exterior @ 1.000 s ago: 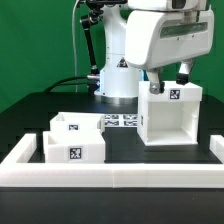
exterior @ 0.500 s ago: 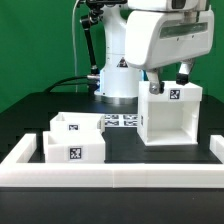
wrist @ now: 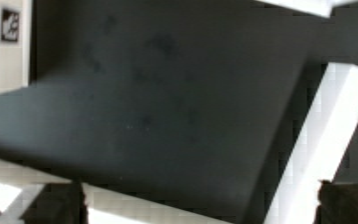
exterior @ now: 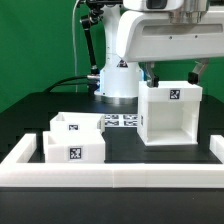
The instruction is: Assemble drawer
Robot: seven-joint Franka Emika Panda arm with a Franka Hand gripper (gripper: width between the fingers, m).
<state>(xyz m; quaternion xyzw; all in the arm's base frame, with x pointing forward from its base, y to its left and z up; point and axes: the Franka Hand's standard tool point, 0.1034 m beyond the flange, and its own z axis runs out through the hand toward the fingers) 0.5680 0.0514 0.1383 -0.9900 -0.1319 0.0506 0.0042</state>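
Exterior view: pincer point(exterior: 171, 73) spread wide, empty, just above tall drawer case point(exterior: 170, 112), which stands on table point(exterior: 30, 112) at exterior view's right. Smaller drawer box point(exterior: 75, 140) at left, nearer.
Wrist view: fingertips point(wrist: 55, 203) well apart, nothing between, dark table beneath.

White drawer housing point(exterior: 170, 118) and white drawer point(exterior: 75, 140) carry black-and-white tags point(exterior: 173, 96) on black table point(exterior: 30, 115).
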